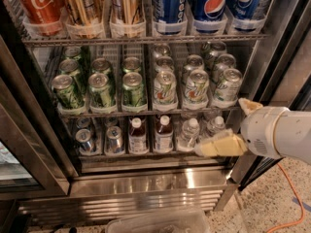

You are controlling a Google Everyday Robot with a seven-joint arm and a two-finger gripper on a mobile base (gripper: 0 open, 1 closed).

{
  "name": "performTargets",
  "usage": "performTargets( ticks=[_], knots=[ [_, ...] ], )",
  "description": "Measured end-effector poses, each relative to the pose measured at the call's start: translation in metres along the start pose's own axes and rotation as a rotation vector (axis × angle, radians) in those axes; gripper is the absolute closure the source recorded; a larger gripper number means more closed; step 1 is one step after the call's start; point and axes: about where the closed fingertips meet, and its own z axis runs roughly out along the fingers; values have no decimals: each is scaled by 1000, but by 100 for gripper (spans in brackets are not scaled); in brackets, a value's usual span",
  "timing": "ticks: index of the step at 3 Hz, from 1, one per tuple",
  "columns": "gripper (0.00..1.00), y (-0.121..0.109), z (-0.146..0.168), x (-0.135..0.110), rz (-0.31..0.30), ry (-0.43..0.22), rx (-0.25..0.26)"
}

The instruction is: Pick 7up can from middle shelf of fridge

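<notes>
Leftward first, we saw the glass door (17, 144) standing open at the left edge of the fridge (146, 179). Along the top rack stood a red cola can (36, 4), then gold cans (82, 6), then blue Pepsi cans (211, 4) out to the right edge.

On the middle shelf (146, 113), the left half was filled with all-green cans (102, 89), three columns deep. The right half held the white cans with green lettering, also in three columns. We took the front one nearest the shelf's right edge as the 7up can (226, 85). It stood upright in its clear front tray, with a like can (196, 87) just beside it on its left and more behind it. Nothing stood in front of it.

On the lowest rack, small silver cans (85, 140) sat at the left, two dark-labelled bottles (138, 136) in the middle, and clear water bottles (187, 132) toward the right.

The gripper (221, 127) hung at the right edge of the fridge opening, below the 7up can and apart from it. Its two pale yellow fingers (221, 144) were spread with nothing between them. The lower one reached across in front of the water bottles, and the upper one lay just under the right front corner of the middle shelf.

Below, we noted the ribbed steel base (146, 200), a clear plastic tub (160, 222) and an orange cable (291, 198) on the speckled floor.
</notes>
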Motion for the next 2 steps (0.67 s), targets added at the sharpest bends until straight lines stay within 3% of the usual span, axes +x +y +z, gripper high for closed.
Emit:
performTargets(
  ticks=[1,2],
  knots=[
    [0,-15,9,-17,123,-122,78],
    [0,-25,19,-33,215,-198,151]
  ],
)
